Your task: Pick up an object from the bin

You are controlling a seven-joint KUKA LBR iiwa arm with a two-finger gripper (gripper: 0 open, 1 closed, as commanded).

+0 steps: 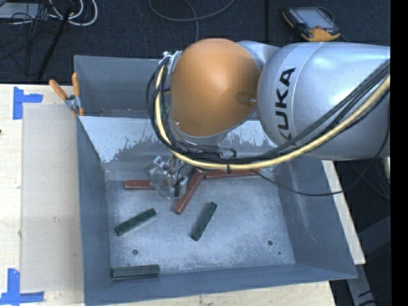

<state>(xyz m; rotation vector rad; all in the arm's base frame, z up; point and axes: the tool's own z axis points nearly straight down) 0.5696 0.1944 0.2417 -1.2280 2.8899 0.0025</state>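
Lab w/ KUKA arm (grey bin)

One camera looks down on the grey bin from above, tilted somewhat sideways; it sits fairly close; the arm enters from the view's right

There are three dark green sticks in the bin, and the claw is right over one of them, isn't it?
Not quite. The camera view shows three dark green sticks, but the claw is over the reddish-brown sticks farther back in the bin, not over a green one.
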